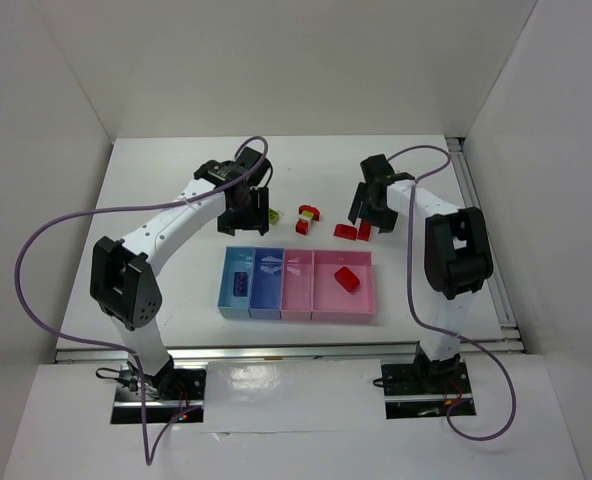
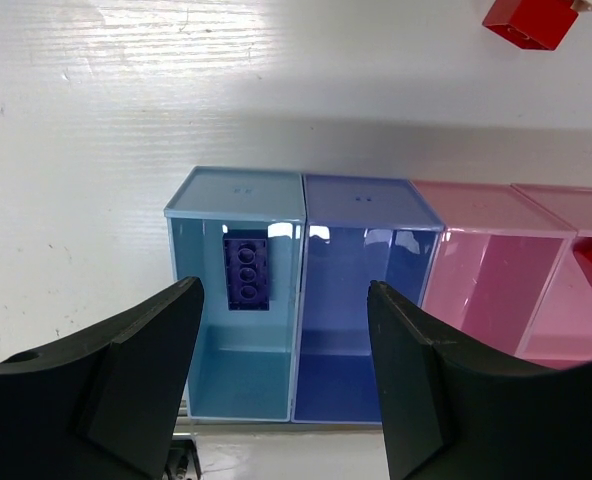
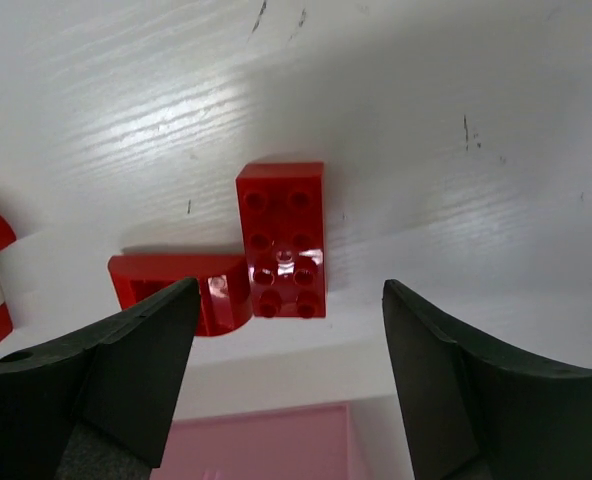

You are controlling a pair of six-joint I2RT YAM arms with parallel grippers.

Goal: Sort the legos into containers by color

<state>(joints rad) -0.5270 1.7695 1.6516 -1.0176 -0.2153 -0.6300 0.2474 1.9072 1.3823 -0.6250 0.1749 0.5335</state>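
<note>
Right jaws: spread wide, nothing between the pads. They frame a red brick [image 3: 283,240] lying flat, studs up, on the desk [image 3: 426,120]. A red arch piece [image 3: 176,290] touches the brick's left side and sits only partly inside the span of the jaws. Judgement: the jaws are lined up to pick the brick, but closing as they stand would likely catch the arch too or shove it into the brick, so a small shift or turn looks needed first

The rim of the wider pink tray [image 3: 266,440] lies just near this pair, on the arm's side. The top view shows a second red brick [image 1: 347,279] inside that tray, so red appears to belong there and the carry would be short

Left jaws: open as well, and empty. In the top view they hang over the desk beyond the tray row, with a yellow-green brick [image 1: 273,214] just beside them, probably the next target on that side. Their camera looks back at the row:
- light blue tray [image 2: 238,195] holds the dark blue brick [image 2: 247,270]
- darker blue tray [image 2: 361,205] looks empty
- narrow pink tray [image 2: 476,210] looks empty

Unsorted: a mixed cluster [image 1: 307,215] of red and yellow pieces on the desk between the two arms. Task judged under halfway
</note>
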